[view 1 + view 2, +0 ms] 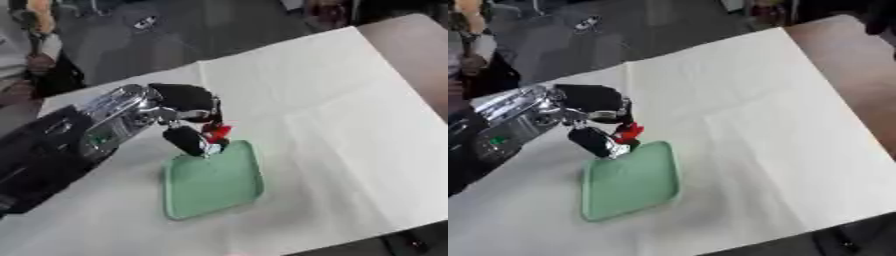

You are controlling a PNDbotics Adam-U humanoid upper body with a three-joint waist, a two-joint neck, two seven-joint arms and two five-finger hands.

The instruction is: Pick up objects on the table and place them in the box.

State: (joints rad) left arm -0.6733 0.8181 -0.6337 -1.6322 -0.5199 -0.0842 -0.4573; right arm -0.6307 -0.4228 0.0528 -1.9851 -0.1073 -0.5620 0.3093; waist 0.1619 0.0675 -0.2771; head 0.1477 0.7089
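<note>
Nearest the camera lies the green tray (214, 182), the shallow container that stands in for the box, flat on the white cloth of the desk (350, 125). Its long axis runs from left to right, slightly tilted, and it looks empty.

Just beyond the tray's far rim is the left hand (188, 125), which comes in from the left side on a black and silver arm. Its fingers are curled downward and pinch a small red object (216, 132), which sits at the fingertips directly over or just short of the tray's far edge; whether it touches the rim cannot be told.

The relation that matters is short: the tray lies immediately below and toward the camera from the held object, so a small draw inward and a release would probably drop it inside.

The right hand shows in neither view.
</note>
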